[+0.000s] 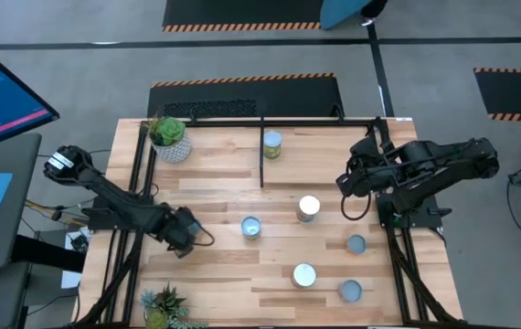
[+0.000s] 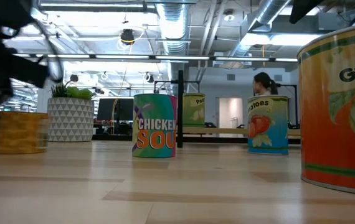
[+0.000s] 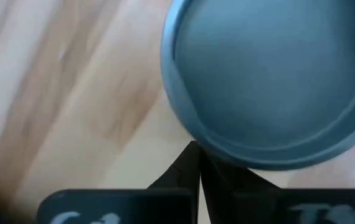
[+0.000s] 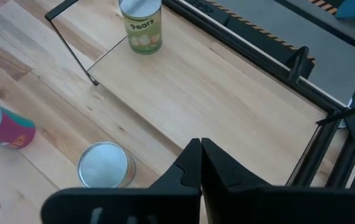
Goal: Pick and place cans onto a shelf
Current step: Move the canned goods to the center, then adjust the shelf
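On the desk (image 1: 215, 178), the left gripper (image 1: 186, 239) sits at lower left of the high view, jaws pressed together, holding nothing. The nearest can (image 1: 251, 227) stands upright just right of it; its round top fills the left wrist view. The right gripper (image 1: 345, 183), jaws also pressed together, waits near the shelf (image 1: 324, 155), where a pears can (image 1: 271, 143) stands.

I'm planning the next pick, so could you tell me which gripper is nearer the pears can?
Right. The right gripper sits just off to one side of the pears can; the left gripper is diagonally across the table.
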You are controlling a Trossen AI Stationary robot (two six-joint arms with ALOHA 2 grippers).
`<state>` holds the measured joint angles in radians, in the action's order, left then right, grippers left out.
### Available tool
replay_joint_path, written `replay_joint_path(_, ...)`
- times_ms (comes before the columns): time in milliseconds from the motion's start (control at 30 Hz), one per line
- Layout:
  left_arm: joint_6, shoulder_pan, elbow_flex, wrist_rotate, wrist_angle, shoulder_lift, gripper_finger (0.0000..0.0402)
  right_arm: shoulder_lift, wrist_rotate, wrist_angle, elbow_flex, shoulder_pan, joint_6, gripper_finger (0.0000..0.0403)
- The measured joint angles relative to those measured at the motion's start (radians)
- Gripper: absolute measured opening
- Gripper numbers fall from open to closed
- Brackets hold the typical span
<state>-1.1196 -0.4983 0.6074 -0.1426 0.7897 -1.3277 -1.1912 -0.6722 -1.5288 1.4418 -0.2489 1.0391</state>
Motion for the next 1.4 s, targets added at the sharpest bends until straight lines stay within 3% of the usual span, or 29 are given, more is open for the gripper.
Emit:
replay_joint_path(100,0.076,0.065,0.0,-0.046,-0.09,0.0,0.0,0.0,0.0,0.007,0.0,0.0,0.0,0.0024)
replay_joint_path(367,0.265,0.207,0.003,-0.056,-0.382,0.0,0.0,0.0,0.0,0.019,0.0,0.001,-0.001,0.0019)
replay_joint_path(567,0.333,0.214,0.131,0.228,-0.292,0.019,0.0,0.0,0.061,0.022,0.0,0.001,-0.096,0.0021)
replay_joint_path(667,0.35,0.199,0.225,0.241,-0.146,0.039,0.0,-0.005,0.138,0.052,0.0,0.001,-0.201,0.0026)
replay_joint_path(767,0.365,0.191,0.31,0.161,0.035,0.055,0.0,-0.012,0.189,0.133,-0.028,0.001,-0.307,0.0027)
replay_joint_path(867,0.364,0.199,0.383,-0.014,0.202,0.072,0.0,-0.028,0.189,0.226,-0.077,0.02,-0.365,0.0023)
replay_joint_path(1000,0.331,0.236,0.451,-0.18,0.346,0.096,0.0,-0.053,0.079,0.215,-0.116,0.102,-0.22,0.0012)
replay_joint_path(1133,0.325,0.278,0.473,-0.221,0.369,0.115,0.0,-0.059,-0.009,-0.036,-0.108,0.198,0.02,0.0008)
replay_joint_path(1400,0.345,0.331,0.473,-0.248,0.36,0.117,0.0,0.05,-0.089,-0.033,-0.145,0.319,0.183,0.0005)
